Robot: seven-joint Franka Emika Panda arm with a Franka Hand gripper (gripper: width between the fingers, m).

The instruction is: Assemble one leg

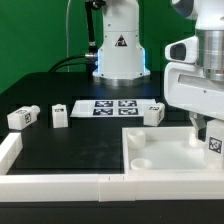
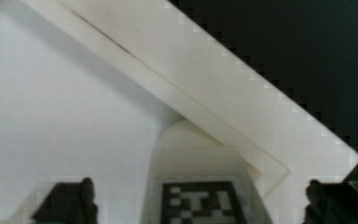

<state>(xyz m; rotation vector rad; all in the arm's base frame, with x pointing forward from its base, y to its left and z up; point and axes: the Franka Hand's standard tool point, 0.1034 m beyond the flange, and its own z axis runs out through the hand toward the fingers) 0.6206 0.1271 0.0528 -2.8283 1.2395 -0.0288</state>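
Note:
One leg (image 2: pixel 197 200), a small white block with a black-and-white tag, stands between my fingers in the wrist view. It touches neither the one finger (image 2: pixel 69 202) nor the other. My gripper (image 2: pixel 197 208) is open wide around it. In the exterior view the gripper (image 1: pixel 205 134) hangs over the right part of the large white tray-like piece (image 1: pixel 150 172), and the leg (image 1: pixel 214 144) shows just below it by the piece's rim. I cannot tell whether the leg sits in a socket. Three more legs lie on the black table, two at the exterior view's left (image 1: pixel 22 117) (image 1: pixel 60 113) and one nearer the middle (image 1: pixel 153 113).
The marker board (image 1: pixel 112 106) lies flat in front of the robot base (image 1: pixel 118 50). A low white wall (image 1: pixel 55 186) runs along the front and turns up the exterior view's left side. The tray-like piece's raised rim (image 2: pixel 229 90) runs diagonally close to the gripper.

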